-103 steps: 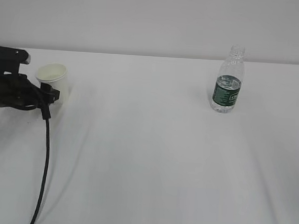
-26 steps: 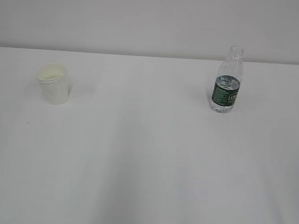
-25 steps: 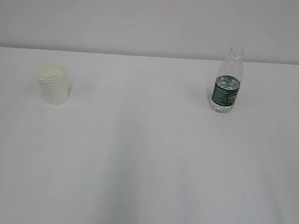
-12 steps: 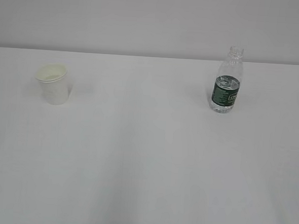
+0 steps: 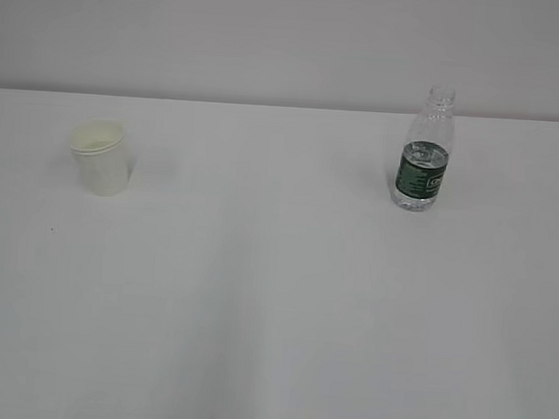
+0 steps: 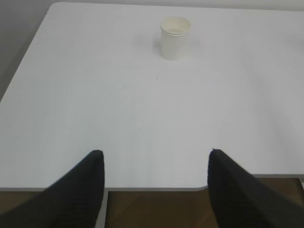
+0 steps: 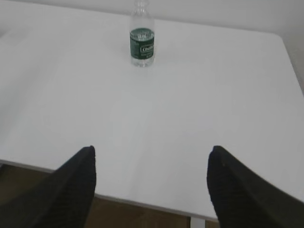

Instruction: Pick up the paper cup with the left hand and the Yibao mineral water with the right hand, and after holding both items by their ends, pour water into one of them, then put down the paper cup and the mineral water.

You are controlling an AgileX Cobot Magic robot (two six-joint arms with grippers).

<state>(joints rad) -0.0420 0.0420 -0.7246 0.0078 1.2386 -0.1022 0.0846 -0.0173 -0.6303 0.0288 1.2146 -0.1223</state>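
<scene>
The white paper cup [image 5: 101,158] stands upright on the left of the white table; the left wrist view shows the paper cup [image 6: 175,38] far ahead. The Yibao mineral water [image 5: 425,163], a clear capless bottle with a dark green label, stands upright on the right, and the bottle [image 7: 142,40] is far off in the right wrist view. My left gripper [image 6: 156,154] hangs open over the table's near edge with nothing between its fingers. My right gripper [image 7: 152,151] is open too, empty, back at the near edge. Neither arm shows in the exterior view.
The white table [image 5: 274,295] ends at a pale wall behind. Its near edge [image 6: 156,188] and rounded corner show under my left gripper, with brown floor below. The table's right edge [image 7: 290,57] lies beyond the bottle.
Over the last second nothing in the exterior view has moved. Four seconds ago my left arm stood beside the cup; it has since withdrawn out of that view.
</scene>
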